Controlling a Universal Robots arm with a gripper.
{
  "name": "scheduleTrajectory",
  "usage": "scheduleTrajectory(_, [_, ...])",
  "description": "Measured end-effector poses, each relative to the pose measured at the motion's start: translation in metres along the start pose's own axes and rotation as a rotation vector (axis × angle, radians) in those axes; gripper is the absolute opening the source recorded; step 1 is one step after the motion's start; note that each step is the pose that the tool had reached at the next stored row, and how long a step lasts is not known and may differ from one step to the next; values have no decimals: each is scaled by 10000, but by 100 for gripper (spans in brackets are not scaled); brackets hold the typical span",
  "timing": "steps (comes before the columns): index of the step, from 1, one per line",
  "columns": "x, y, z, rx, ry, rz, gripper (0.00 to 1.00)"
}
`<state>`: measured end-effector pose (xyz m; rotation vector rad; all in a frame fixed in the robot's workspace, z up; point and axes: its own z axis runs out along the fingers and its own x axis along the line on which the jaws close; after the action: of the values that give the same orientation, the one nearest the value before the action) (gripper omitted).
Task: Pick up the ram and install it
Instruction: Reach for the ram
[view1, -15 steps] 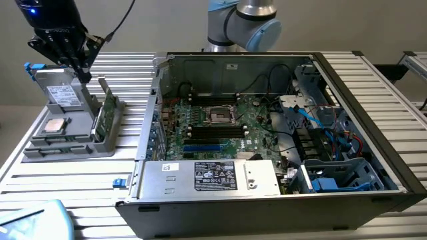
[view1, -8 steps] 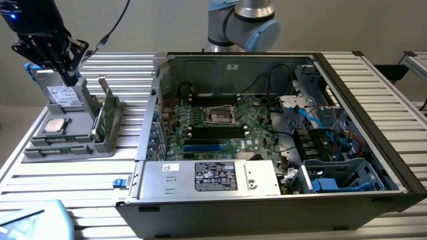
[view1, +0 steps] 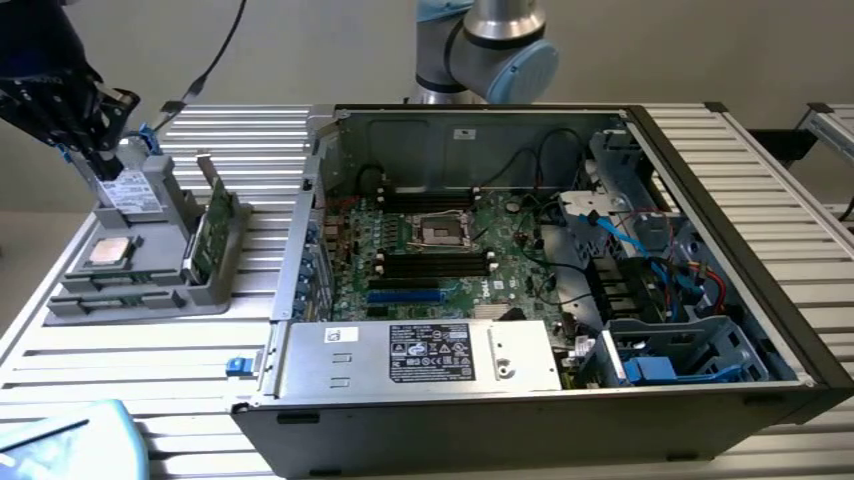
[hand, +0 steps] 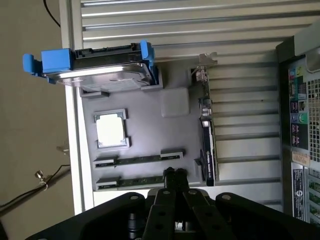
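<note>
Gripper (hand: 175, 174) closed nr ram (hand: 140, 160); PSU label (view1: 431, 352) unreadable.

We see the tool (hand: 175, 176), fingertips pressed together, above a grey tray (hand: 175, 135) on the slatted bench (hand: 240, 150). 2 ram sticks (hand: 137, 160) lie side by side in the tray, beside a processor (hand: 111, 131). A hard drive (hand: 100, 75) in a blue bracket (hand: 57, 60) sits beyond, and a computer case (hand: 300, 125) stands nearby.

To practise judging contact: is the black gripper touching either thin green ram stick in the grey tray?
Apart. The exterior view shows the gripper raised beside the blue-framed hard drive, open air between it and the ram sticks.
</note>
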<state>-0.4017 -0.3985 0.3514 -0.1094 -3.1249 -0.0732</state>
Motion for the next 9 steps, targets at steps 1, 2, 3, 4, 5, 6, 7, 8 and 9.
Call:
scheduleTrajectory(1, [37,-23,1,-1,-1,-1,11])
scheduleTrajectory(2, [74,-48,2,-1,0,-1,11])
scheduleTrajectory(3, [104,-74,1,-1,1,-3,11])
scheduleTrajectory(4, [131,-102,1,-3,0,-1,11])
scheduleTrajectory(5, [148,-131,0,-3,0,-1,11])
scheduleTrajectory(6, [158,-164,-1,-6,0,0,11])
scheduleTrajectory(7, [163,-197,-3,-8,1,0,11])
scheduleTrajectory(8, [165,-230,-4,-11,0,-1,11])
scheduleTrajectory(9, [167,-258,-5,-13,0,-1,11])
